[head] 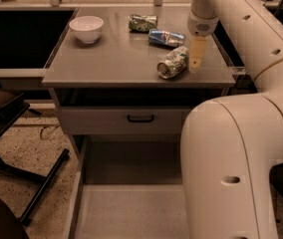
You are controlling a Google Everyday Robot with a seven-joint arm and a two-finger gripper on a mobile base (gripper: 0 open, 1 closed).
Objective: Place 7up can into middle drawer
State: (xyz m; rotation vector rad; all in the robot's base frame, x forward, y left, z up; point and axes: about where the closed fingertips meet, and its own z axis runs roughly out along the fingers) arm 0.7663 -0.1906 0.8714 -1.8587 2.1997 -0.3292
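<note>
While one bowl [86,28], one blue can [166,37] and one mottled can [142,22] share the tabletop [111,59], the 7up can [172,63] lies sideways at front; gripper [197,59] just right, perhaps touching, fully open; middle drawer [126,213] open below.

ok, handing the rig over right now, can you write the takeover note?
Gripper: low over the countertop, close by the right side of the 7up can; a grasp is not evident.
7up can: on its side near the countertop's front right edge, shiny end facing the camera.
Middle drawer: pulled open below, the can not in it.
Done: drawer open, arm at the can.
Left: grasp the can, lift, carry it down into the drawer, release.
</note>
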